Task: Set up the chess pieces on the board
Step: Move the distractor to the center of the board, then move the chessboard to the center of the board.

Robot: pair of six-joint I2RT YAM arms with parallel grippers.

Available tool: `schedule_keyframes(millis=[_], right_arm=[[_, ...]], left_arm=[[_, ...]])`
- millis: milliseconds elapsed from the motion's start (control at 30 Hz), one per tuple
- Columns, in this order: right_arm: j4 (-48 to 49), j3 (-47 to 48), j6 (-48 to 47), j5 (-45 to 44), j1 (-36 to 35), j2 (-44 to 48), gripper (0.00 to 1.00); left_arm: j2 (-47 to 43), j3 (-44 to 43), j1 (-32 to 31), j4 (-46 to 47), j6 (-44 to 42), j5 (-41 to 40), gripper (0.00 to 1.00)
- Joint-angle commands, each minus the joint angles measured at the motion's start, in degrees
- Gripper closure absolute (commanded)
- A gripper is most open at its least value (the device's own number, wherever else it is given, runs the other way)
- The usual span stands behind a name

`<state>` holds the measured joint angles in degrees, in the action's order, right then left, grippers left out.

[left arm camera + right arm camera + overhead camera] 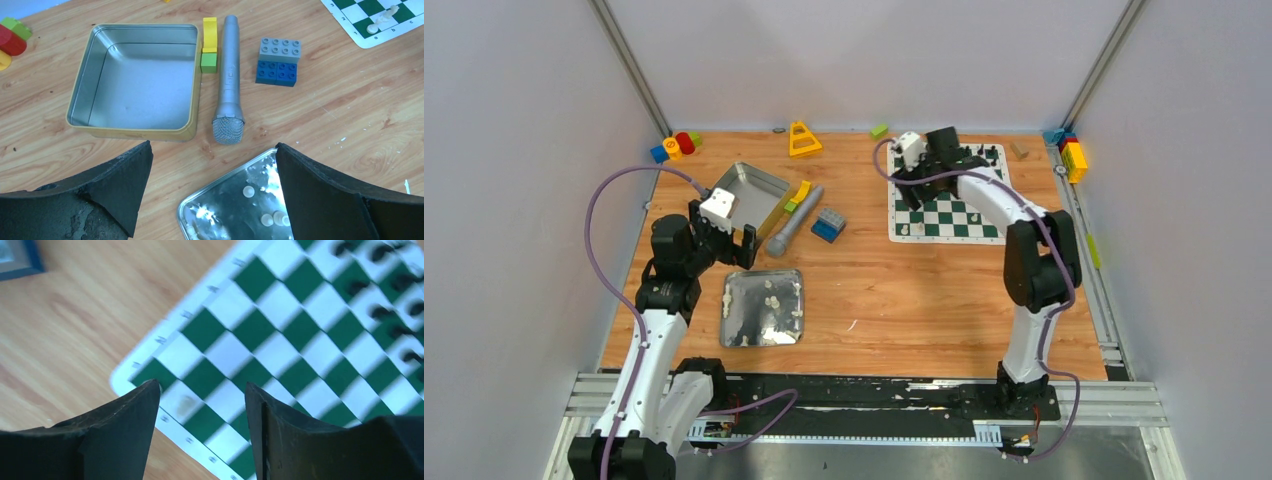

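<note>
Wooden table (904, 300), top view.

- Left gripper (722, 232) hangs with jaws spread wide and nothing between them. It sits between the deep silver tin (746, 190) and the flat silver tray (784, 335).
- The tray holds several cream chessmen (771, 298).
- A silver microphone (794, 222) lies just right of the tin, with a blue-and-grey block (828, 225) beside it.
- Right gripper (911, 188) is over the left side of the green-and-white board (954, 215). Its jaw state is unreadable from here.
- Black pieces (984, 155) stand along the board's far edge.
- A few cream pieces (904, 229) are on the board's near rows.
</note>
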<state>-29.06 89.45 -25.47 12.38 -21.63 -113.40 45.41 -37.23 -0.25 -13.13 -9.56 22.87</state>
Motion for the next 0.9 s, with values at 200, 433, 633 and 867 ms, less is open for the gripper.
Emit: schedule_keyframes(millis=[200, 433, 633, 867], right_arm=[[1.0, -1.89, 2.19, -4.04, 11.07, 1.41, 0.58], [1.08, -2.42, 1.76, -5.75, 12.62, -2.66, 0.71], [1.04, -4.48, 1.72, -5.58, 12.76, -3.7, 0.8], [0.9, -8.35, 2.17, -4.93, 12.87, -2.15, 0.89]], left_arm=[[-0.69, -2.56, -0.01, 0.12, -1.07, 1.79, 0.0], [-0.73, -2.58, -0.01, -0.04, -1.14, 1.79, 0.0], [-0.61, -2.58, -0.01, -0.1, -1.1, 1.66, 0.0], [-0.43, -2.67, -0.01, -0.15, -1.06, 1.82, 0.0]])
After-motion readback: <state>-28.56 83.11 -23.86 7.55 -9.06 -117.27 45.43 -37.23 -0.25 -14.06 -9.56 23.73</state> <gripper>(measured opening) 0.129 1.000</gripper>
